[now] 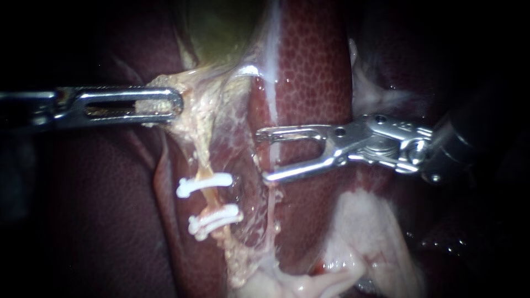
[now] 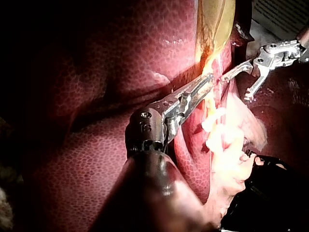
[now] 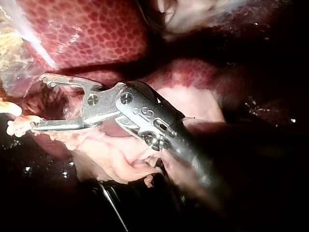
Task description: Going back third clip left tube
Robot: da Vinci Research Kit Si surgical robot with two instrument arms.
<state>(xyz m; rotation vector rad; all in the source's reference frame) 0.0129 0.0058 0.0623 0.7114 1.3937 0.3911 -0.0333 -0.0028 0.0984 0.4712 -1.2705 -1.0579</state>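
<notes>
Endoscope view. The end effector of the slender steel left instrument is being seen in the upper left of the frame, its shaft entering from the left edge. The slotted jaws are being held closed on a pale yellowish fold of tissue, which is also being glimpsed through the slot. The fold is lying just under the greenish-yellow gallbladder at the top centre.

The end effector of the jointed steel right instrument is being seen at centre right, its shaft entering from the right edge. Its jaws are being held wide apart, and nothing is being gripped or carried between them. They are being shown over the dark red, stippled liver. A thin whitish strand is being seen running top to bottom across the gap near the tips; contact cannot be judged.

The pale, stringy left tube is being seen running down the centre left, from the held fold towards the bottom centre. Three white bar-shaped clips are being carried across it: an upper clip and, just below, two lower clips close together. The open jaw tips are standing near the tube, to its right and apart from it, level with the stretch just above the upper clip.

Left wrist view: the left instrument is being shown closed on pale tissue beside the gallbladder, with the right instrument open just ahead of it.

Right wrist view: the right instrument is being shown gaping and empty.
</notes>
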